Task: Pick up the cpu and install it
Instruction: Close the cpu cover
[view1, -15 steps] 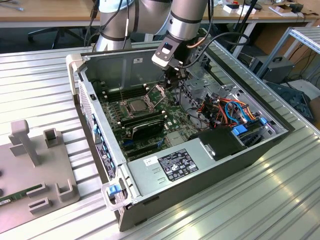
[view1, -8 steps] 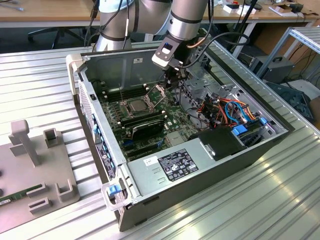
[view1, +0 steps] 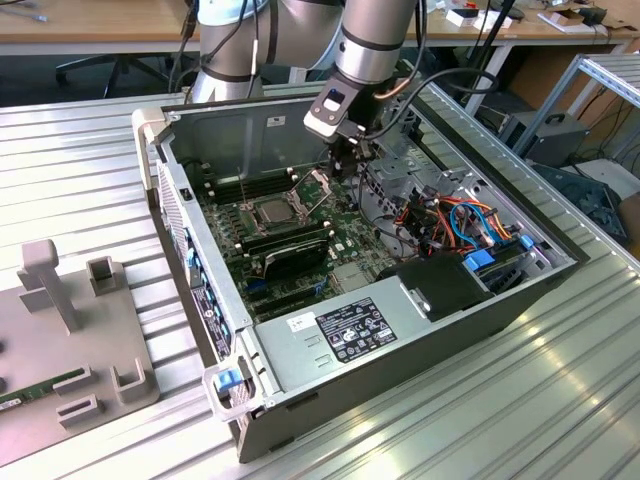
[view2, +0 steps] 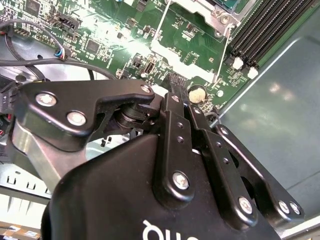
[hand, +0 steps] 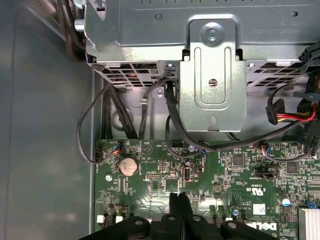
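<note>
A ribbed metal tabletop (view1: 90, 150) carries the open computer case (view1: 400, 340), with desks beyond it. Your arm reaches into the case, and the end effector (view1: 347, 165) hangs just above the motherboard (view1: 350, 225), drawn narrow with nothing between its fingers. The cpu (view1: 272, 211) lies flat in its socket, toward the exterior view's left of the end effector. The hinged frame (view1: 312, 186) stands tilted up beside it, so I judge the chip seated but not clamped. The exterior view gives you that layout. The first wrist view looks past the fingertips (hand: 175, 202) to a coin battery (hand: 128, 165) and the drive cage (hand: 212, 75). The second wrist view shows the memory slots (view2: 260, 30).
</note>
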